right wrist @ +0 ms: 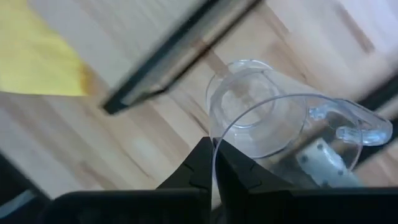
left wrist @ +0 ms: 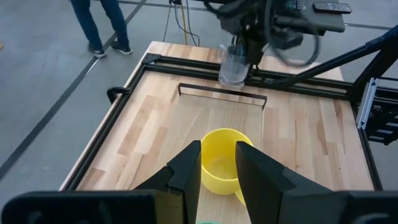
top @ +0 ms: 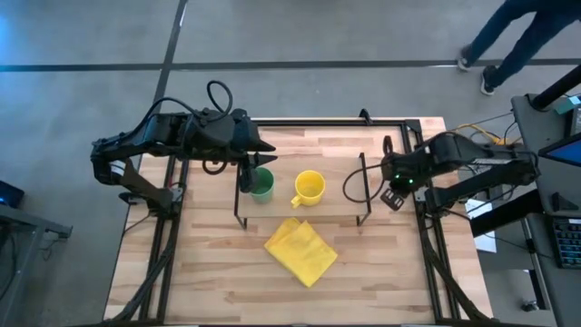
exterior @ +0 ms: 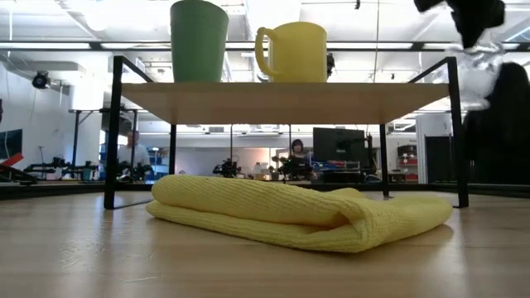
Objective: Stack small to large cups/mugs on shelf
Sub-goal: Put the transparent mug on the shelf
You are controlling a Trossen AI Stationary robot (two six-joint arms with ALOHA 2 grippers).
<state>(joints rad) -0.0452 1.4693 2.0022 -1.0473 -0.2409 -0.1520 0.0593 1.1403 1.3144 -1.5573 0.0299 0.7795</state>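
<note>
The green cup (top: 262,185) and the yellow mug (top: 310,186) stand side by side on the shelf (top: 336,173), also in the low view, cup (exterior: 199,40) and mug (exterior: 295,51). My left gripper (left wrist: 217,167) is open just over the green cup at the shelf's left end, touching nothing. My right gripper (right wrist: 214,152) is shut on the clear glass cup (right wrist: 267,118), off the shelf's right end (top: 392,197). The glass also shows in the left wrist view (left wrist: 234,65) and the low view (exterior: 484,66). My right gripper pinches the glass cup's wall at the rim (right wrist: 216,142), one finger inside the cup and one outside. The fingers come from above, pointing down. The cup hangs below them, lifted clear of the table at about the shelf top's height, slightly tilted.
A folded yellow cloth (top: 300,250) lies on the table in front of the shelf. The table's black rails (top: 427,236) run along its edges. A person (top: 508,41) walks on the floor beyond the far right corner.
</note>
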